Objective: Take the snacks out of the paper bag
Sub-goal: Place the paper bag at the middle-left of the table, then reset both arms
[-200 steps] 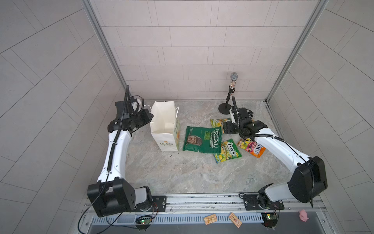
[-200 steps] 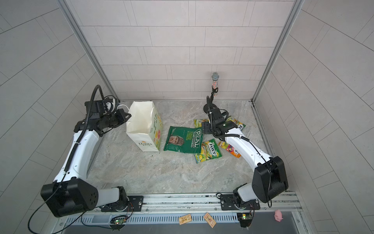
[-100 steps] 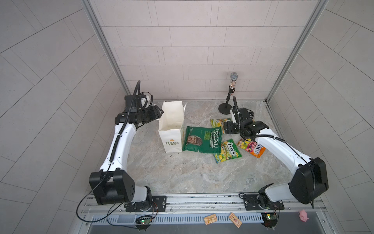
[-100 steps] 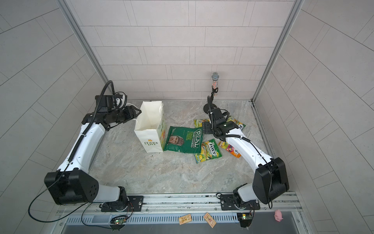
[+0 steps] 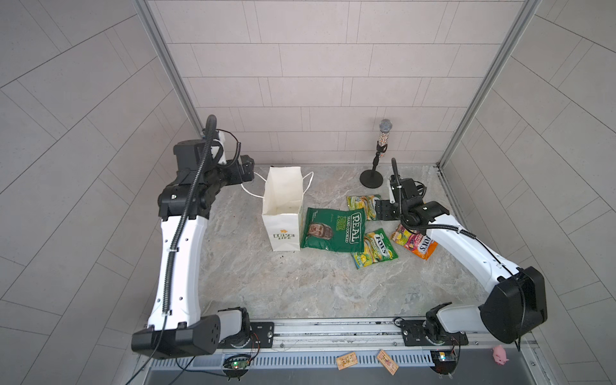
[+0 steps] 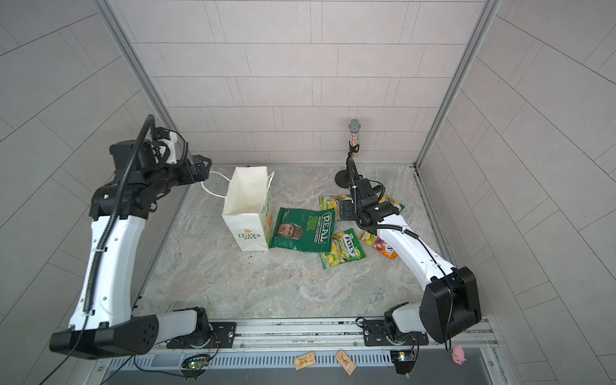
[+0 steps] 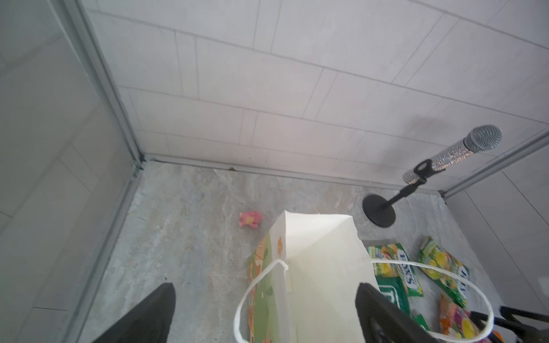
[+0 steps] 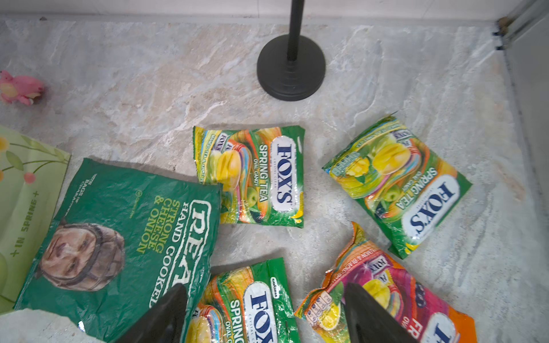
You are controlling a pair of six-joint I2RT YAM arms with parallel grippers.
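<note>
The white paper bag (image 5: 283,206) (image 6: 248,206) (image 7: 320,267) stands upright, mouth open; the inside that shows is bare white. My left gripper (image 5: 248,170) (image 6: 203,166) (image 7: 266,300) hovers at its back-left corner, open, holding nothing; a cord handle (image 7: 246,297) hangs loose between the jaws. The snacks lie on the table right of the bag. The green crisp packet (image 5: 333,230) (image 8: 124,237) touches the bag. Fox's packets (image 5: 375,248) (image 8: 258,175) (image 8: 398,184) and an orange one (image 5: 415,241) lie beyond. My right gripper (image 5: 381,210) (image 6: 343,211) (image 8: 266,297) is open above them.
A microphone on a black round stand (image 5: 373,176) (image 8: 291,68) is at the back right. A pink pig toy (image 7: 251,219) (image 8: 17,87) lies behind the bag. Another pig (image 5: 499,354) and two tan wooden rectangles (image 5: 346,360) sit by the front rail.
My left gripper has gone from shut to open. The bag has shifted right and now stands straight against the crisp packet. The right arm has moved slightly.
</note>
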